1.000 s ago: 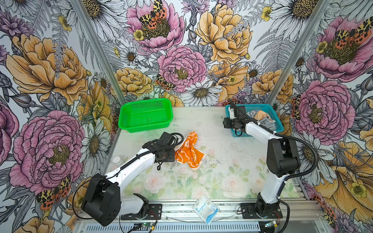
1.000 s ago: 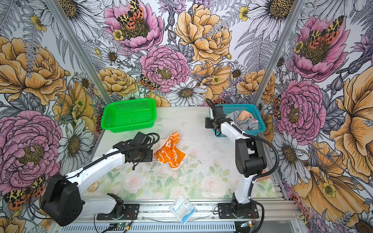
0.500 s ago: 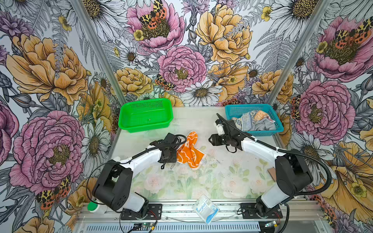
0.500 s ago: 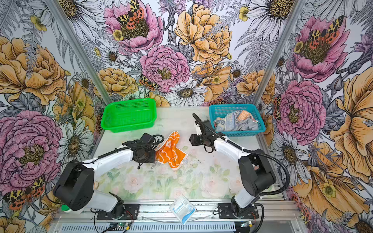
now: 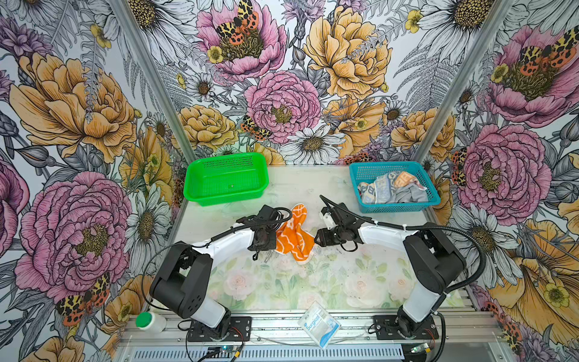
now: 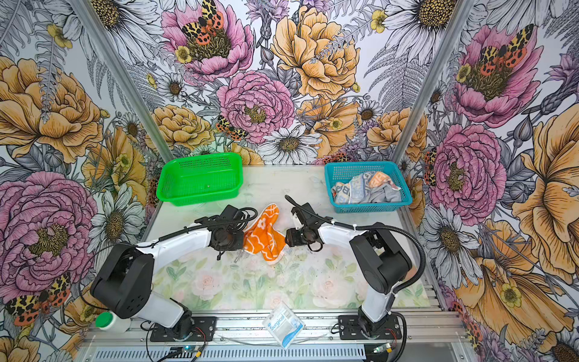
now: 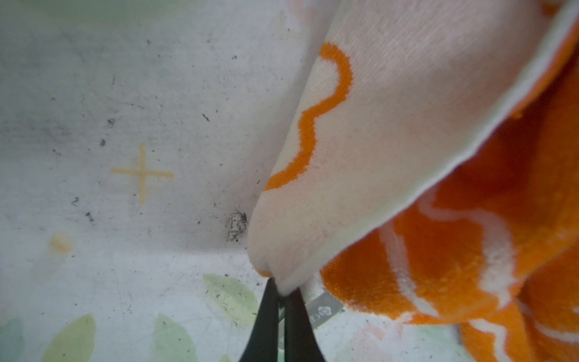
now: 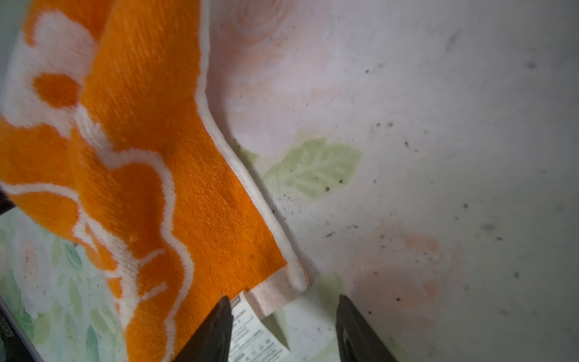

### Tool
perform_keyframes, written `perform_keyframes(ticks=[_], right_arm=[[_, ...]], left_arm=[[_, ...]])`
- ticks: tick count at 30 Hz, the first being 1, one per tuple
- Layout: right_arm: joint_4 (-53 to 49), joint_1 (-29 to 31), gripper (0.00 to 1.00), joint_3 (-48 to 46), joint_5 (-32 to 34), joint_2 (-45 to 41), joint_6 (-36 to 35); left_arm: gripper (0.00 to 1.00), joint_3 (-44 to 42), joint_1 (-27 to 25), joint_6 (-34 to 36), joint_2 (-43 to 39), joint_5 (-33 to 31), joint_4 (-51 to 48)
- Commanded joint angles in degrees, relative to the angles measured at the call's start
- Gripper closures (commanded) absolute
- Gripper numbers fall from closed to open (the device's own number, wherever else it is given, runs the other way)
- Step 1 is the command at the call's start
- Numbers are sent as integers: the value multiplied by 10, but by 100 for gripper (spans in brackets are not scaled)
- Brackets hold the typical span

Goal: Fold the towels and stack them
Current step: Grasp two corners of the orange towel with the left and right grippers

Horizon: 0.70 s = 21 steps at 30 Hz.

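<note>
An orange and cream flower towel [image 5: 294, 236] [image 6: 264, 235] lies crumpled mid-table. My left gripper [image 5: 272, 252] [image 7: 283, 293] is at its left edge, shut on a cream corner of the towel [image 7: 391, 131]. My right gripper [image 5: 315, 243] [image 8: 283, 305] is low at the right edge and open. The towel's [image 8: 175, 175] hemmed corner and white care label lie between its fingers, untouched. Two more towels lie bunched in the blue basket [image 5: 394, 207]: one with blue and orange lettering [image 5: 380, 188] and a grey one [image 5: 410, 196].
A green basket [image 5: 227, 199] stands empty at the back left. A white-blue Surgical packet [image 5: 318, 322] lies on the front rail, and a white bottle with a green cap [image 5: 150, 321] is at the front left. Both arms reach in low over the floral mat.
My left gripper has closed on the towel's corner. The right arm swung from the blue basket over to the towel's right edge and came down low.
</note>
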Motion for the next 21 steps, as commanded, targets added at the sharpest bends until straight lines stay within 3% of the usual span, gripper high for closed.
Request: perform_keyframes(ticks=[1,9,12,16,21], right_arm=[[16,5,46,22,-1,14,8],[19,11,49,36,1,41,8],[19,12,64,42,-4,47,9],[19,12,100,42,-3,46,12],[17,12,100,37,3,32,10]], left_arm=[[100,0,1,-4,-11,-4,11],[100,3,2,-1,-9,1,11],[100,2,3,0,-12,2,11],[100,0,5,-1,-23,4,10],[100,0,15,2,-41,14,10]])
